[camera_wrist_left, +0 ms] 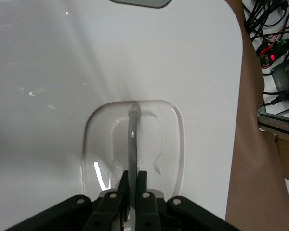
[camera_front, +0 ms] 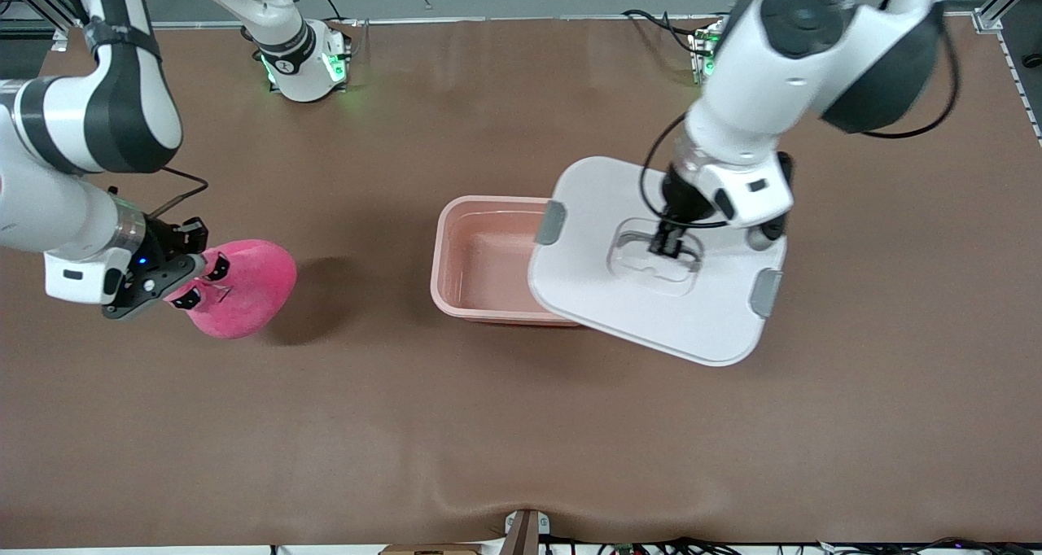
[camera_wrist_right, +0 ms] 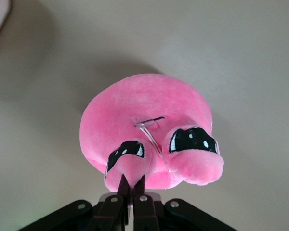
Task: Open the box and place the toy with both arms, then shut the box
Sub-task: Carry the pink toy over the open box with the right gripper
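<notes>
Brown tabletop (camera_front: 521, 425): left end effector (camera_front: 666, 244) clamps lid (camera_front: 651, 311) aloft; right end effector (camera_front: 189, 282) pinches toy (camera_front: 244, 286), box (camera_front: 456, 294) waiting near the middle.

Counts at this moment:
- Robot arms: two, right arm (camera_front: 81, 132) and left arm (camera_front: 781, 67).
- Grippers: two, right gripper (camera_front: 183, 282) and left gripper (camera_front: 666, 246).
- Green-lit bases: two showed, right arm's base (camera_front: 305, 67) and left arm's base (camera_front: 705, 50).
- Pink box (camera_front: 480, 262): one, open.
- White lid (camera_front: 659, 294): one.
- Grey side clips on lid: two, first clip (camera_front: 550, 223) and second clip (camera_front: 766, 292).
- Clear handle (camera_wrist_left: 132, 139): one.
- Pink plush toy (camera_front: 244, 288): one.
- Stalk eyes on toy: two, first eye (camera_wrist_right: 126, 155) and second eye (camera_wrist_right: 193, 141).
- Brown table (camera_front: 521, 425): one.
</notes>
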`<state>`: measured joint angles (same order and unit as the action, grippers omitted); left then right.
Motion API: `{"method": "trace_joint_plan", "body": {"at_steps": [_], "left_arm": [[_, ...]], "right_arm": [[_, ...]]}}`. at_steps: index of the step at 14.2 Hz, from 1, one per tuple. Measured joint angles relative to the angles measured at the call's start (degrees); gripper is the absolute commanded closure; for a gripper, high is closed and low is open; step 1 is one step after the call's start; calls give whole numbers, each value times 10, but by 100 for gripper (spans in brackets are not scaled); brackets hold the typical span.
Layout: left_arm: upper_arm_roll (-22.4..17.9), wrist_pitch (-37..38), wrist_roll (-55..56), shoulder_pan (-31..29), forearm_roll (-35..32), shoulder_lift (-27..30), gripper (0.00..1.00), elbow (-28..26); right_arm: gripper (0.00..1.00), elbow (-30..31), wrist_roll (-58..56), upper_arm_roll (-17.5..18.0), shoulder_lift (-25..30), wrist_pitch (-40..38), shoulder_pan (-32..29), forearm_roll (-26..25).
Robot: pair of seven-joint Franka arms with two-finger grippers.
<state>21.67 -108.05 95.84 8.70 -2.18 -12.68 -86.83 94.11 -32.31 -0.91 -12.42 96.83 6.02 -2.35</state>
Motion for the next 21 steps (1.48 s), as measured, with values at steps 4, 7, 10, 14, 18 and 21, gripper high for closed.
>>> {"method": "trace_joint_plan", "body": {"at_steps": [4, 7, 10, 14, 18, 21], "left_arm": [[0, 84, -146, -60, 18, 28, 100, 0], [0, 123, -232, -95, 24, 37, 100, 0], [0, 150, -301, -127, 28, 42, 100, 0], [-1, 161, -339, -143, 29, 48, 100, 2], [0, 165, -343, -143, 29, 50, 100, 3], [0, 166, -344, -143, 29, 50, 100, 4]], "right_arm": [[100, -14, -1, 3, 0, -10, 61, -1], [100, -28, -14, 4, 0, -10, 115, -1], [100, -52, -43, 5, 0, -9, 154, -1], [100, -78, -52, 5, 0, -9, 220, -2], [100, -96, -56, 5, 0, -9, 283, -29], [100, -96, -67, 5, -3, -8, 342, -102]]}}
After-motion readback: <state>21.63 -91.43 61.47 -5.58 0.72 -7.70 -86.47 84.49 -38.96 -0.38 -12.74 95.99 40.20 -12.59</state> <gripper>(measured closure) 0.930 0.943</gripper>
